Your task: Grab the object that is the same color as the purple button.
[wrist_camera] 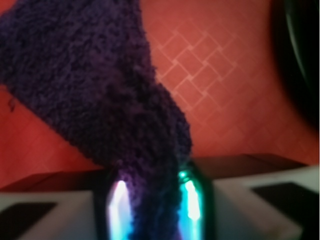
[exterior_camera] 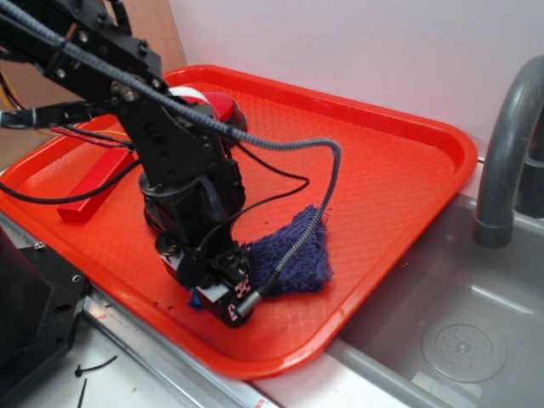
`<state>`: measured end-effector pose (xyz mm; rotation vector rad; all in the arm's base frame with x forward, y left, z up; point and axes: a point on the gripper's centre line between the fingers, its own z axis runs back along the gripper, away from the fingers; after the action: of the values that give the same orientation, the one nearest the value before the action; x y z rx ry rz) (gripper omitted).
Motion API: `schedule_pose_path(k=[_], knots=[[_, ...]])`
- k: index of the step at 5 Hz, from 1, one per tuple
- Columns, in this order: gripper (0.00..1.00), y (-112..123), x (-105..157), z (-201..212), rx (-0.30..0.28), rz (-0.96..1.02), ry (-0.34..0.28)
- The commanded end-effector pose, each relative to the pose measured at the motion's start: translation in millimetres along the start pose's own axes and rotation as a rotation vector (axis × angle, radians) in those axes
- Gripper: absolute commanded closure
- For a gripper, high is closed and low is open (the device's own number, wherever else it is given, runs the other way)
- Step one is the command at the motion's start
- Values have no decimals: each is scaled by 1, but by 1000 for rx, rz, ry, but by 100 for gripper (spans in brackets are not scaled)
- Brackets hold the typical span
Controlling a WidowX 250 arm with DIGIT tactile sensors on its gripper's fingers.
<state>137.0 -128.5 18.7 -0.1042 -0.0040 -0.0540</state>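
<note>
The gripper (exterior_camera: 223, 293) is down at the near part of the red tray (exterior_camera: 399, 170), with its fingers (wrist_camera: 119, 210) closed on a corner of the purple cloth (exterior_camera: 293, 253). The wrist view confirms this: a fold of the dark fuzzy fabric runs down between the two shiny finger pads and fills the gap. The rest of the cloth lies crumpled on the tray floor, spreading away from the gripper toward the tray's middle. The purple button is not identifiable in either view; the arm covers the far left of the tray, where only a red dome button (exterior_camera: 223, 109) shows behind the arm. A red block (exterior_camera: 95, 183) lies on the tray's left side, well apart from the cloth. Assessment: the grasp is made on the matching-coloured object, and the step in hand is securing and lifting it. The hold is on an edge fold only, so a slow, straight lift is advised, keeping the fingers firmly pressed so the fabric does not slide out. The cable near the gripper should be kept clear of the cloth.
</note>
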Motion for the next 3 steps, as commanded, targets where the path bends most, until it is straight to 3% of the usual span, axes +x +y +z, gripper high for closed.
schedule_pose_path(k=[1,3], knots=[[100,1,19,38,-101,-37,-40],[100,7,38,98,15,12,-33]])
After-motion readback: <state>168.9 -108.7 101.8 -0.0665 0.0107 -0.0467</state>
